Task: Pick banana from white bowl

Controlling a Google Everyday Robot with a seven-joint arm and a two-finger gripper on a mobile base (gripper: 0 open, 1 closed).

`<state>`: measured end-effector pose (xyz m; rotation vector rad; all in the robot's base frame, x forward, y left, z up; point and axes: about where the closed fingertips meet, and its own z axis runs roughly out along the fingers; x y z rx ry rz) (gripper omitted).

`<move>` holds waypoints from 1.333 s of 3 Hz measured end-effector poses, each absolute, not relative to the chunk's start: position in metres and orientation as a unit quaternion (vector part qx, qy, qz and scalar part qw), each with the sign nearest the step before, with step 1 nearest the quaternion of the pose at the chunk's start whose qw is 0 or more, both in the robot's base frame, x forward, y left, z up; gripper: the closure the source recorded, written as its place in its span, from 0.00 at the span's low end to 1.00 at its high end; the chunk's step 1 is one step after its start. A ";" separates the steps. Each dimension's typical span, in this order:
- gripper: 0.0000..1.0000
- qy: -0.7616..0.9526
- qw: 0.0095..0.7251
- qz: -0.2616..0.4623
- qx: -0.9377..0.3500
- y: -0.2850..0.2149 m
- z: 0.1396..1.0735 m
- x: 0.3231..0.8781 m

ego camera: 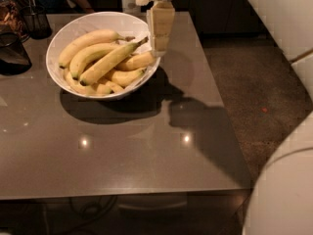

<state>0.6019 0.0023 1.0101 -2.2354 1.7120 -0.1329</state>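
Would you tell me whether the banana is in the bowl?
In: banana lies atop others in bowl; gripper hovers over its rim.

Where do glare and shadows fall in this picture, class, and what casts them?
Camera view: two small glare spots on the glossy table; the white bowl casts a dark shadow in front, rightward; the gripper, at the bowl's right rim beside the banana stem, casts a broad one further right.
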 end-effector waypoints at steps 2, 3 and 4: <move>0.28 0.595 0.162 -0.035 -0.786 0.033 1.002 0.624; 0.30 0.596 0.157 -0.024 -0.787 0.043 0.992 0.632; 0.33 0.599 0.151 -0.013 -0.786 0.050 0.981 0.641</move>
